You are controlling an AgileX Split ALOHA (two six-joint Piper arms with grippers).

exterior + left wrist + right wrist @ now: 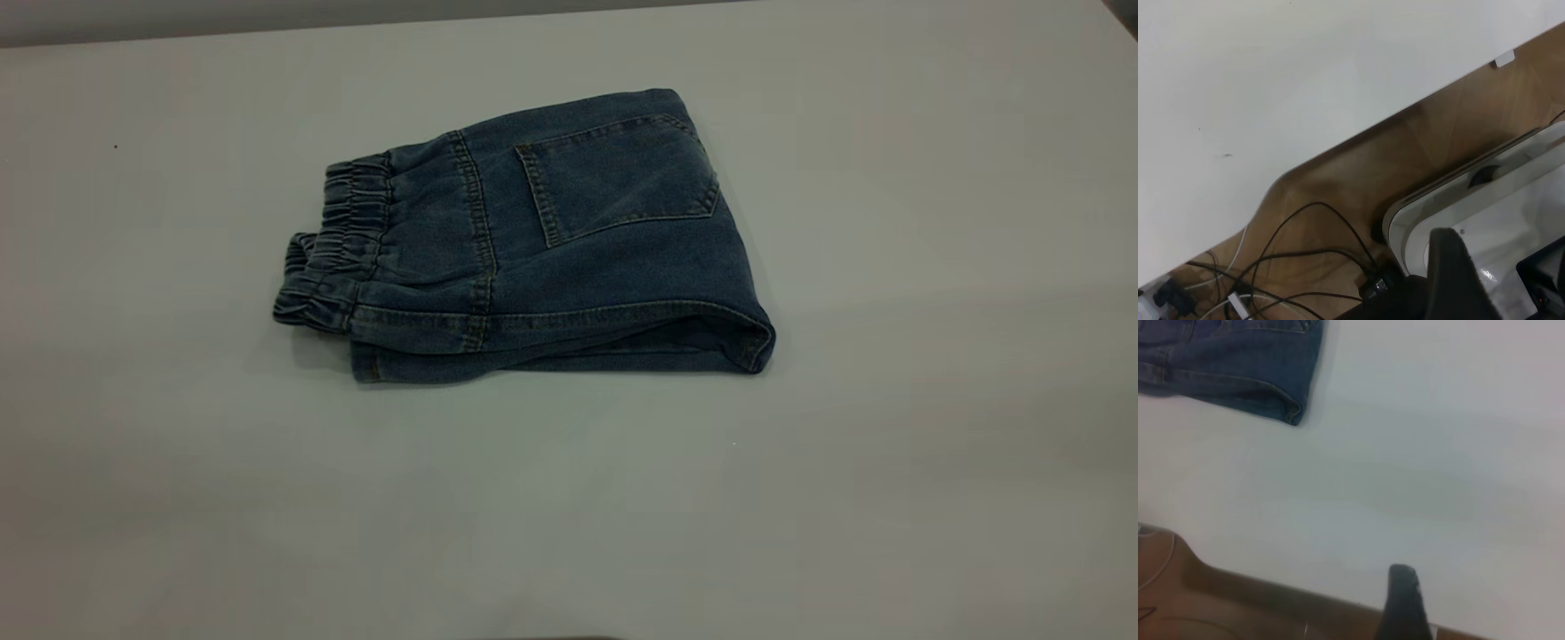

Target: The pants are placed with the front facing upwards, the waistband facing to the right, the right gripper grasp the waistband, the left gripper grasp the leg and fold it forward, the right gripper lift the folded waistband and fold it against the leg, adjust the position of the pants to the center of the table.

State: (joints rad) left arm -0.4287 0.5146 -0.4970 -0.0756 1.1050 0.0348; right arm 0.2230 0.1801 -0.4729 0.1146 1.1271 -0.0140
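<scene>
Nearest in the exterior view there is only bare white table (569, 516), nothing on it. Just past that, the pants (524, 240) sit as a compact folded bundle, roughly mid-table, a shade toward the far side. The gathered waistband (333, 253) points to the left of that view and lies on top of the layers beneath, a back pocket (618, 178) faces up, and the fold edge runs along the near side. So both folds look done, and I'd judge the job nearly finished: at most a small nudge toward centre is left, if any.

Neither arm appears in the exterior view. The right gripper (1405, 603) shows only as one dark finger tip over the table's edge, well apart from the pants corner; whether it's apart or together, I cannot tell. The left gripper (1458, 273) is a dark shape off the table altogether, hanging over brown flooring (1418, 167), with black cables (1305, 253) and a pale grey base (1485, 207) below; its state I cannot tell either.

Beyond the pants the table runs on, matte and plain, to a grey wall strip (267, 18) at the far edge.
</scene>
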